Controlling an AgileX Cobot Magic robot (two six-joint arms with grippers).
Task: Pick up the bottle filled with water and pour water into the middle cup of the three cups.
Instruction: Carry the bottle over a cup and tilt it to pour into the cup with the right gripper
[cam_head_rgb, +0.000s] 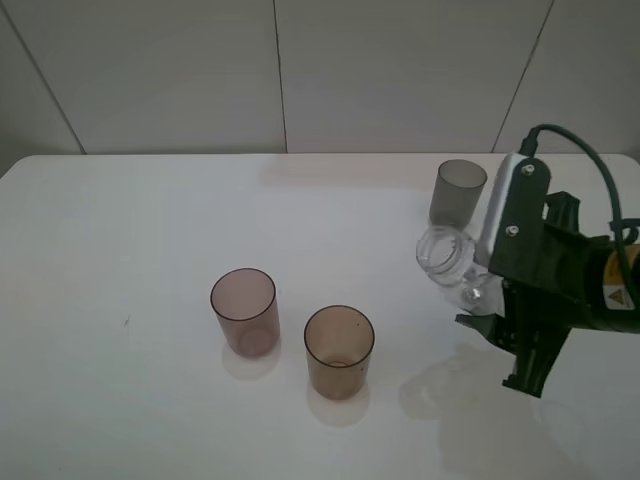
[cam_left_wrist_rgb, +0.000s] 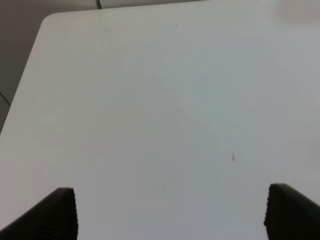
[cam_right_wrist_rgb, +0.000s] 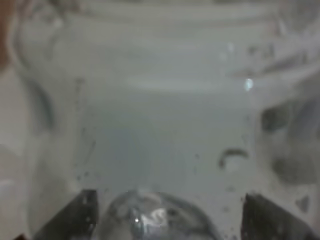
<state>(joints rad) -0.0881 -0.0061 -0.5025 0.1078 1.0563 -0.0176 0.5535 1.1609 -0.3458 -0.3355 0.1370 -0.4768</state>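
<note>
The clear bottle (cam_head_rgb: 447, 258) hangs above the table on the right, tilted with its open neck toward the left, and my right gripper (cam_head_rgb: 480, 298) is shut on its body. Up close, the bottle (cam_right_wrist_rgb: 165, 125) fills the right wrist view between the dark fingertips (cam_right_wrist_rgb: 75, 215). The amber-brown middle cup (cam_head_rgb: 339, 350) stands upright, left of the bottle and nearer the front. A mauve-pink cup (cam_head_rgb: 243, 310) stands to its left, and a dark grey cup (cam_head_rgb: 458, 192) stands behind the bottle. My left gripper (cam_left_wrist_rgb: 170, 215) is open over bare table, holding nothing.
The white table (cam_head_rgb: 120, 230) runs to a pale wall at the back. Its rounded far corner (cam_left_wrist_rgb: 47, 20) appears in the left wrist view. The right arm's black body (cam_head_rgb: 560, 280) and cable hang over the table's right side.
</note>
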